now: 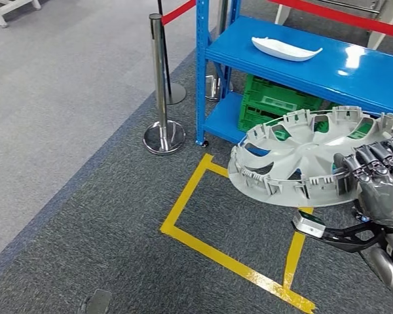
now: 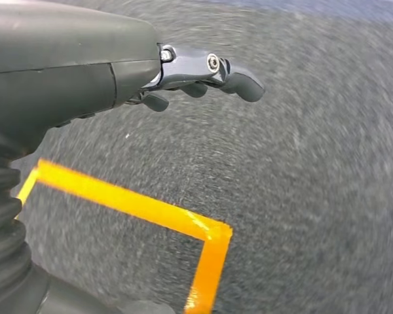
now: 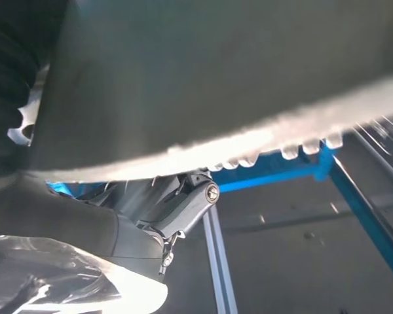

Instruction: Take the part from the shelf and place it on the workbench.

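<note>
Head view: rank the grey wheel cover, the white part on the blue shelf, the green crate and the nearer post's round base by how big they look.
1. Wheel cover, though nearness inflates it.
2. Green crate, partly hidden.
3. White part.
4. Post base.

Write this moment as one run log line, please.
right hand: holds grey wheel cover | left hand: empty over carpet | blue shelf: white part remains

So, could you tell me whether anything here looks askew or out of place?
Nothing looks damaged or spilled. The right hand holds the grey wheel cover by its rim, slightly tilted, off the blue shelf. A white part lies flat there.
</note>
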Controlling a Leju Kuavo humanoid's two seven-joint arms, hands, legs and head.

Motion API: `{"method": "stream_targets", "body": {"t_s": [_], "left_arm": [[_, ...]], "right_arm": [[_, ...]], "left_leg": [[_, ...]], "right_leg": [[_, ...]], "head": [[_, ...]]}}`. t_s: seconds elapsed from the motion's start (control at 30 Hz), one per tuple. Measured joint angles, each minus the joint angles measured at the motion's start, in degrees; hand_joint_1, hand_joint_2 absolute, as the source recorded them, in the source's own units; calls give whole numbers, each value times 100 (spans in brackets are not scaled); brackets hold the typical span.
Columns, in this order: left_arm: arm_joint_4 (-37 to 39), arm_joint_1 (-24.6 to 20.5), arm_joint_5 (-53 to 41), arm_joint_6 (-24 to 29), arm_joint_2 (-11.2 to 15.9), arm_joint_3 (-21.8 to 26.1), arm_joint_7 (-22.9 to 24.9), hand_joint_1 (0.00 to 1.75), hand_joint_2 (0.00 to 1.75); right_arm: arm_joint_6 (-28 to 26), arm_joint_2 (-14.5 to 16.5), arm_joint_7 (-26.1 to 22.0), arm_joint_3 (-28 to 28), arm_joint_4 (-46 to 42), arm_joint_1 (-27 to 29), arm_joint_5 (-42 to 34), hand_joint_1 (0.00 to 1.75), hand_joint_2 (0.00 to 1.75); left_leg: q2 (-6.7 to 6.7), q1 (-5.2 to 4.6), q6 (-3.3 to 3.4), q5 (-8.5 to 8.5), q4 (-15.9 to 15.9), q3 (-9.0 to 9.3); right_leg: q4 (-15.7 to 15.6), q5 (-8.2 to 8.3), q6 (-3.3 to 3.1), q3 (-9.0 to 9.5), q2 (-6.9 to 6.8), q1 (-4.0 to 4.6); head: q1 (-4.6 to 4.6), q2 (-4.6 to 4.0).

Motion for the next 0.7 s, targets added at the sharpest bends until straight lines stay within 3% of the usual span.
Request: {"method": "stream_targets", "body": {"t_s": [0.03, 0.1, 0.17, 0.23, 0.3, 0.37, 0.4, 0.43, 0.47, 0.53, 0.6, 0.67, 0.7], "left_arm": [[0, -23, 102, -1, -1, 45, -74, 0, 175], [0, -60, 280, 21, -2, 134, -219, 0, 175], [-1, -69, 372, 43, 8, 221, -286, 0, 175], [-2, -69, 392, 48, 16, 279, -278, 0, 175], [-2, -89, 391, 46, 15, 305, -241, 0, 175], [-2, -93, 387, 45, 14, 311, -192, 0, 175], [-2, -85, 386, 44, 13, 313, -173, 0, 175], [-2, -74, 386, 43, 12, 316, -158, 0, 175], [-2, -60, 387, 42, 12, 318, -153, 0, 175], [-2, -33, 389, 41, 26, 320, -155, 0, 175], [-2, -7, 387, 49, 42, 322, -143, 0, 175], [-3, 48, 371, 69, 50, 326, -71, 0, 175], [-3, 90, 350, 81, 54, 327, -13, 0, 175]], "right_arm": [[-2, -6, -1, 27, -2, -39, 9, 175, 175], [-7, -29, 7, 75, -9, -75, 38, 175, 175], [-11, -50, 13, 127, -20, -82, 65, 175, 175], [-12, -61, 16, 164, -44, -71, 107, 175, 175], [-12, -77, 22, 179, -83, -56, 174, 175, 175], [-14, -86, 45, 191, -120, -50, 242, 175, 175], [-18, -86, 69, 199, -143, -38, 276, 175, 175], [-24, -87, 100, 207, -176, -11, 310, 175, 175], [-34, -87, 137, 211, -218, 32, 346, 175, 175], [-81, -87, 208, 196, -311, 152, 414, 175, 175], [-150, -88, 259, 165, -378, 271, 465, 175, 175], [-193, -89, 278, 143, -418, 359, 499, 175, 175], [-201, -89, 279, 135, -433, 398, 515, 175, 175]], "left_leg": [[-81, 0, -23, -4, 38, -25], [-222, 12, -94, 19, 79, -106], [-315, 27, -168, 49, 89, -169], [-90, 4, -237, -58, 244, -248], [266, 4, -300, -368, 820, -507], [390, 41, -331, -629, 1506, -819], [406, 51, -332, -631, 1641, -878], [417, 54, -322, -530, 1557, -831], [457, 46, -291, -341, 1256, -676], [696, -23, -177, -49, 509, -294], [861, -97, -77, -4, 133, -121], [761, -105, -32, -13, 69, -110], [692, -90, -8, 2, 25, -86]], "right_leg": [[-343, 122, -1, 164, 121, -22], [-605, 126, -19, 302, 259, -30], [-631, 134, -64, 312, 153, -21], [-660, 148, -126, 338, 7, -32], [-674, 137, -177, 363, -150, -22], [-673, 118, -203, 379, -310, -2], [-673, 108, -209, 391, -386, 6], [-673, 95, -210, 408, -457, 15], [-673, 76, -209, 434, -528, 26], [-681, 33, -194, 487, -663, 52], [-691, 0, -150, 511, -794, 79], [-718, -24, -90, 539, -926, 95], [-711, -59, -64, 551, -889, 87]], "head": [[-2, 0], [-4, 1], [-6, 1], [-46, 0], [-87, 0], [-91, 0], [-92, 0], [-93, 0], [-93, 0], [-93, 0], [-87, 0], [-84, 0], [-82, 0]]}}
